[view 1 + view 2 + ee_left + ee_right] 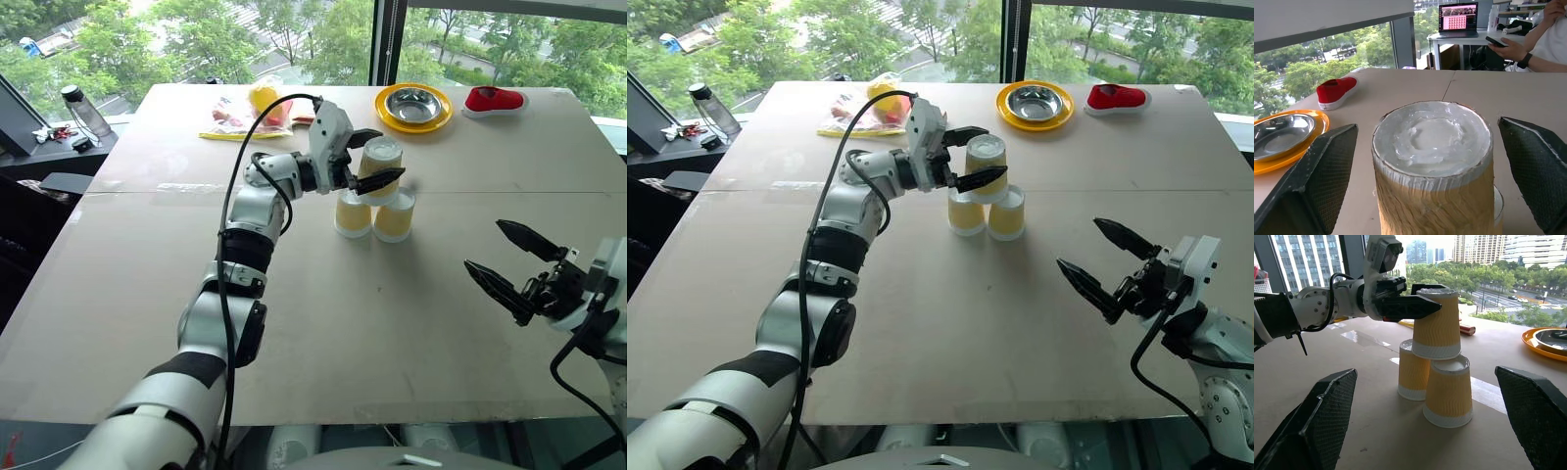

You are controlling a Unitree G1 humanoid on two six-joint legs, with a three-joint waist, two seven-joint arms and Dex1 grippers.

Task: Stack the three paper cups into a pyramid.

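Three paper cups with ribbed yellow sides stand upside down as a pyramid in the middle of the table. The left base cup (353, 213) and the right base cup (394, 216) sit side by side. The top cup (380, 163) rests across both of them. My left gripper (392, 155) reaches in from the left, level with the top cup. It is open, one finger on each side of that cup with a gap showing in the left wrist view. My right gripper (484, 245) hangs open over the table's near right, well clear of the cups.
A yellow plate (387, 116) holding a steel bowl and a red shoe (495, 99) lie at the table's far right. A yellow bag of items (245, 115) lies at the far left. A bottle (83, 110) stands on a side desk at the left.
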